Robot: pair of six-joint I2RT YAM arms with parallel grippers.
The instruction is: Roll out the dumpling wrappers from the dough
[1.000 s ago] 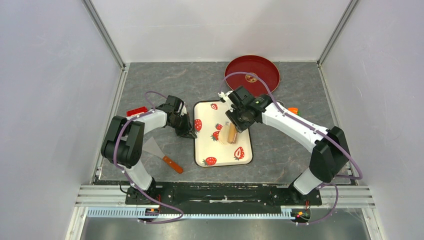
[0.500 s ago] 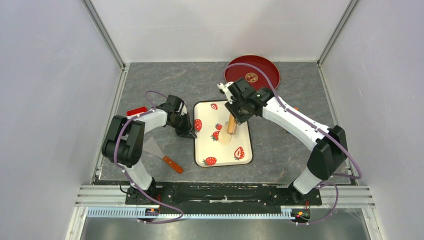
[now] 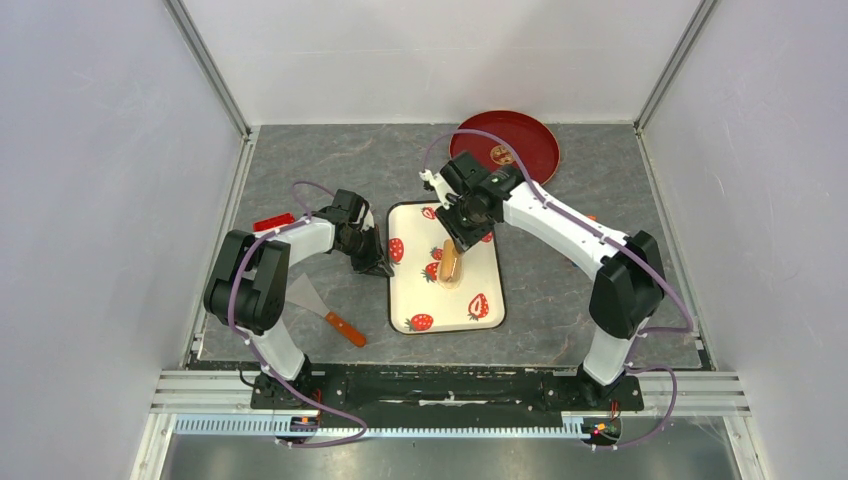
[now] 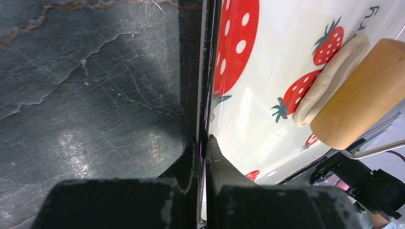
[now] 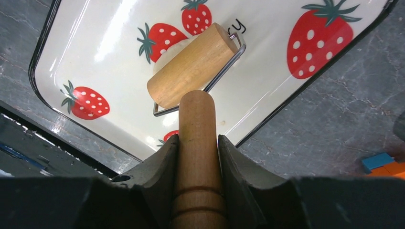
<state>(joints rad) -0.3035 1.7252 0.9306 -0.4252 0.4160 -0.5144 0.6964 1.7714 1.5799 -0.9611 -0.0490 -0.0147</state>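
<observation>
1 tray [image 3: 445, 300], 1 roller [image 3: 449, 262], 1 dough pc [image 4: 329, 78] (pale), 1 plate [image 3: 530, 150], 1 scraper [image 3: 310, 297].

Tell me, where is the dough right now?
The dough lies on the strawberry tray mid-table, under the wooden roller; the left wrist view shows it at upper right.

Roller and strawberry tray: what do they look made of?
Roller: bare-looking wood, tan with faint grain, on a thin metal wire frame. Strawberry tray: glossy, perhaps enamelled metal or plastic; bright glare, dark rim, printed strawberries.

right pincer [image 5: 198, 145] swung left, wooden roller [image 3: 449, 263] shifted leftward on tray [image 3: 415, 285]
</observation>
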